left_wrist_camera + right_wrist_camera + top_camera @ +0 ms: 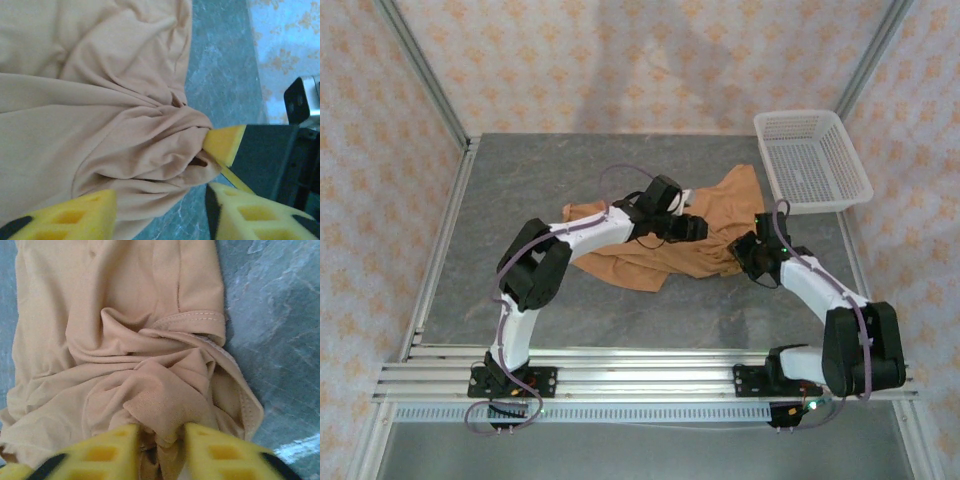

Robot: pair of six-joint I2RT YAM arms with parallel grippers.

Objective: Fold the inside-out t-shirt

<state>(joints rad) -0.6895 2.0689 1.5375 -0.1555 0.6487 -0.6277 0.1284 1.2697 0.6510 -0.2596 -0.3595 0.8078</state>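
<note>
From above, the inside-out t-shirt [720, 210] lies bunched on the table [570, 300]. I think a fold made now would trap the wrinkles. The left arm reaches across it, with the left gripper [692, 228] low over the middle. The right gripper [748, 252] bends down at the cloth's near right edge.

In the left wrist view, the left jaws stand spread over a gathered lump and hold nothing.

In the right wrist view, a fold stands between the right fingers [115, 450]. Whether they pinch it I cannot tell, and it could lift with them.
</note>
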